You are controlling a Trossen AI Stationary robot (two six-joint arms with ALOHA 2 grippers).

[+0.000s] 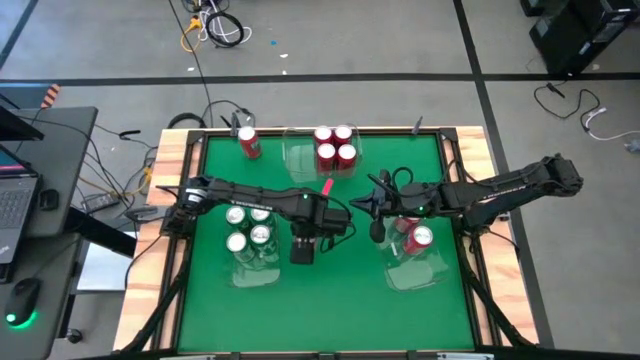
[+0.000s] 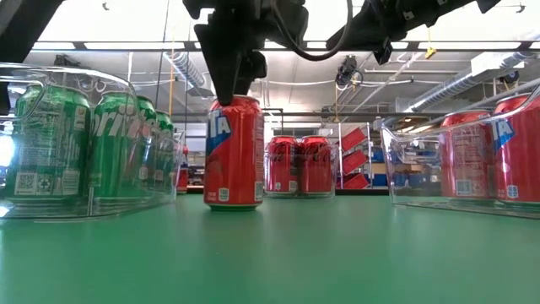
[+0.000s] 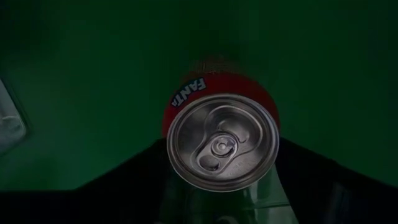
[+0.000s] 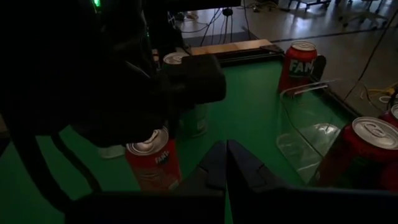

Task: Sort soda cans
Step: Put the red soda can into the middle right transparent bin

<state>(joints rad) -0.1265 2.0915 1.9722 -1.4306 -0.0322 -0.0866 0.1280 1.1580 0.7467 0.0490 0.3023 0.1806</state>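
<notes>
I am poising my left pincer (image 2: 234,80) over the top of 1 red can (image 2: 234,154) standing upright on the green table (image 1: 350,290) between the trays, fingers apart and best lifted straight, while my right pincer (image 1: 377,206) is waiting clenched nearby.

You are getting open green tabletop (image 1: 330,300) along the near side. The tray of green cans (image 1: 249,228) is walling the left, the tray with red cans (image 1: 414,240) the right, and the red can (image 2: 234,152) is standing between them under the left gripper (image 1: 303,250).
</notes>
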